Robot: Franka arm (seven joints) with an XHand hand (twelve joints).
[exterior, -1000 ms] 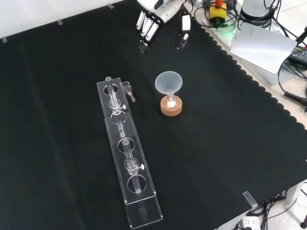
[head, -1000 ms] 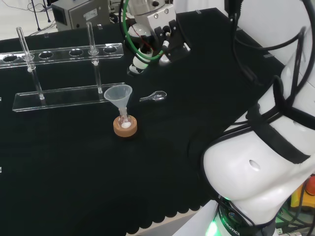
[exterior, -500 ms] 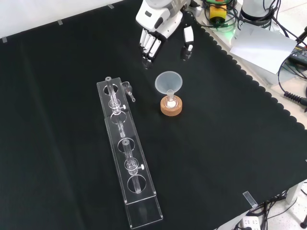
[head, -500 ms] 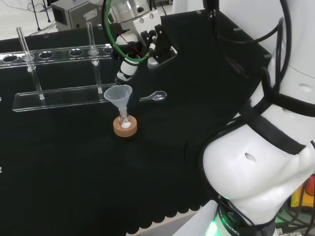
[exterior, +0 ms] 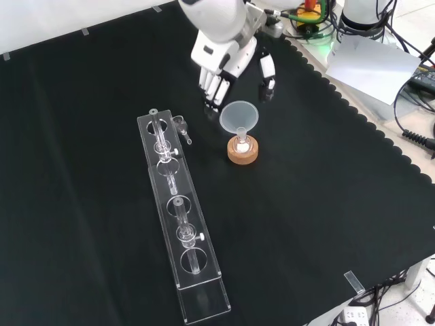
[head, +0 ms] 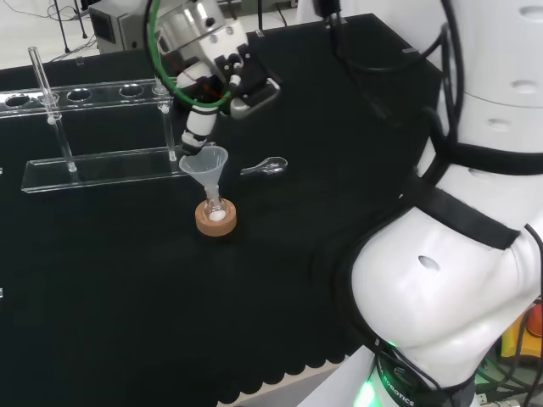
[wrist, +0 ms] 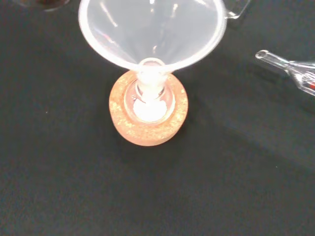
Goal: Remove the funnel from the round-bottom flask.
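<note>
One hand above an untouched funnel: the removal is not yet begun.

You see the hand spread, fingers straight and pointing down on one side of the funnel's rim and the thumb on the other, holding nothing and apart from the rim in the front view. The funnel is seated upright in the neck of the small round-bottom flask, which rests in its cork ring near the middle of the cloth. A clear rack lies well to the left in the front view. Grasping and lifting out both remain, in your judgement.
</note>
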